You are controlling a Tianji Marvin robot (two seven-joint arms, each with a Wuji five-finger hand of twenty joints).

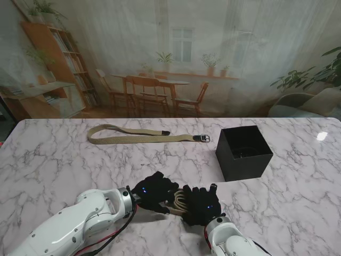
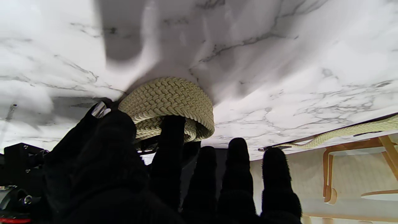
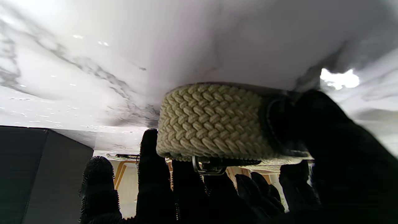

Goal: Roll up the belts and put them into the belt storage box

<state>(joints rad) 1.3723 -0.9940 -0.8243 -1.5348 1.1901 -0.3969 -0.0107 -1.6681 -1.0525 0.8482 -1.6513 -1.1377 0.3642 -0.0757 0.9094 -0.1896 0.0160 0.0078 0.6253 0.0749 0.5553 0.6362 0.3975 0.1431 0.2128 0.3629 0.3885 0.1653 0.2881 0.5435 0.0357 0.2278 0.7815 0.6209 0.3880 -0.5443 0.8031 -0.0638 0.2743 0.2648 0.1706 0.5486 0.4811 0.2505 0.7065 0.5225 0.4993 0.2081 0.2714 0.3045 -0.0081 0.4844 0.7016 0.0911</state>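
Note:
A coiled beige braided belt (image 1: 180, 201) stands on its edge on the marble near me, held between both black-gloved hands. My left hand (image 1: 154, 192) presses it from the left, thumb and a finger on the coil (image 2: 168, 99). From the right, my right hand (image 1: 201, 205) wraps it, its thumb over the coil's (image 3: 211, 121) side and the metal buckle (image 3: 206, 168) hanging by the fingers. A second beige belt (image 1: 144, 134) lies flat and unrolled farther from me. The black open storage box (image 1: 243, 153) sits to the right of it, and I cannot make out its contents.
The white marble table (image 1: 64, 160) stretches around both hands. The box's dark wall (image 3: 31, 174) shows close to my right hand. The flat belt's end (image 2: 342, 132) lies near the table's far edge, with a printed room backdrop behind it.

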